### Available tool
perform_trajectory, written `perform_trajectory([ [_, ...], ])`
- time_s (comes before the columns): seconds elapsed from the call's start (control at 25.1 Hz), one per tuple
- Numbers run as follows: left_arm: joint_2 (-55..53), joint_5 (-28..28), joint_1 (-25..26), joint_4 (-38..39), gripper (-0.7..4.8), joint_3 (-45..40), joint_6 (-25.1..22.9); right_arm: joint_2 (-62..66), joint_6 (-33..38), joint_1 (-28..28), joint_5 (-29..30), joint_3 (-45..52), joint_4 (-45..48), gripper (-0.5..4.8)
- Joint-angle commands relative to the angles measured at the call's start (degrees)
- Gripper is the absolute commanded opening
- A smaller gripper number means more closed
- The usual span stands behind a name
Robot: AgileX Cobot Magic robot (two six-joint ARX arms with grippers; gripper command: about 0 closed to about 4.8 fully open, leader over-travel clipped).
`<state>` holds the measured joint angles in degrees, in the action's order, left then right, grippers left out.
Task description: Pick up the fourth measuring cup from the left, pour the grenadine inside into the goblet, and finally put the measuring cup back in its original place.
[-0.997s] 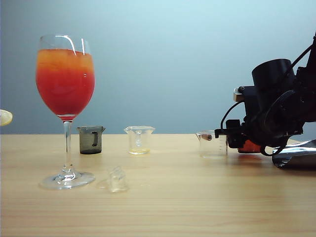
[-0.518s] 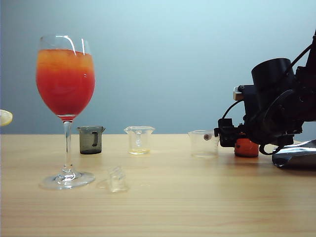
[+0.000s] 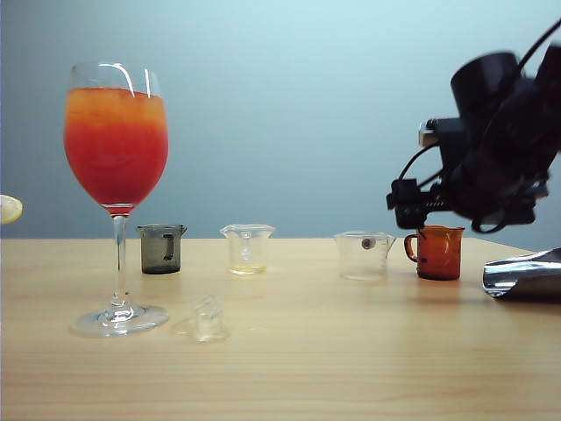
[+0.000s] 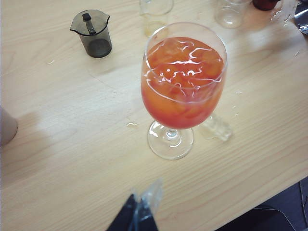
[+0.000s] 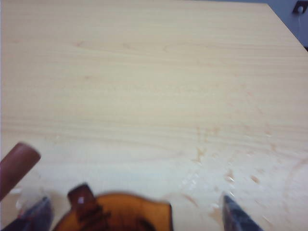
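The fourth measuring cup (image 3: 437, 253), small and red-brown with a side handle, stands upright on the table at the right end of the cup row. My right gripper (image 3: 410, 209) hangs just above and slightly left of it, open and apart from it. In the right wrist view the cup (image 5: 115, 215) sits between the wide-spread fingertips (image 5: 235, 214). The goblet (image 3: 117, 158) stands at the left, filled with red liquid under an orange layer. I cannot tell whether grenadine is left in the cup. My left gripper (image 4: 142, 211) hovers in front of the goblet (image 4: 183, 82), shut and empty.
A smoky grey cup (image 3: 161, 248) and two clear cups (image 3: 247, 249) (image 3: 362, 255) line the back of the table. A small clear piece (image 3: 208, 317) lies beside the goblet's foot. A shiny silver object (image 3: 521, 274) rests at the right edge, a pale yellow thing (image 3: 9, 209) at the left edge.
My right gripper has opened, let go of the red-brown cup and risen above it. The cup now stands alone. The nearest clear cup has slid slightly left.
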<state>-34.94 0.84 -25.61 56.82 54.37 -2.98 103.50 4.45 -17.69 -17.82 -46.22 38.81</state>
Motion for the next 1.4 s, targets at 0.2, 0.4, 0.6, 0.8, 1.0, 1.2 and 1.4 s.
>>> perform_trajectory([
  [0.2,0.04,-0.15,-0.02,-0.31,-0.04,0.26,0.0,-20.7,0.02,-3.89,0.63,9.35,-5.55,4.69],
  [0.4,0.02,0.42,-0.02,-0.33,-0.04,0.26,0.0,-42.1,-2.08,-6.21,8.94,11.19,-25.05,3.63],
  [0.6,0.02,0.42,-0.02,-0.31,-0.04,0.26,0.0,-60.11,-2.8,-6.19,9.42,11.19,-38.69,-0.08],
  [0.8,0.04,0.44,-0.02,-0.31,-0.04,0.26,0.0,-75.52,-3.19,-6.16,9.4,11.21,-51.76,-0.08],
  [1.0,2.78,2.08,2.05,-0.28,-0.04,0.09,0.0,-86.68,-3.17,-6.01,10.34,11.43,-61.44,-0.07],
  [1.2,11.89,5.51,17.81,-0.57,-0.04,-3.41,0.0,-95.41,2.23,-6.03,10.51,14.6,-64.43,-0.07],
  [1.4,20.26,5.42,23.45,-0.72,-0.04,-11.54,0.0,-95.58,2.82,-6.05,13.53,27.96,-48.83,-0.06],
])
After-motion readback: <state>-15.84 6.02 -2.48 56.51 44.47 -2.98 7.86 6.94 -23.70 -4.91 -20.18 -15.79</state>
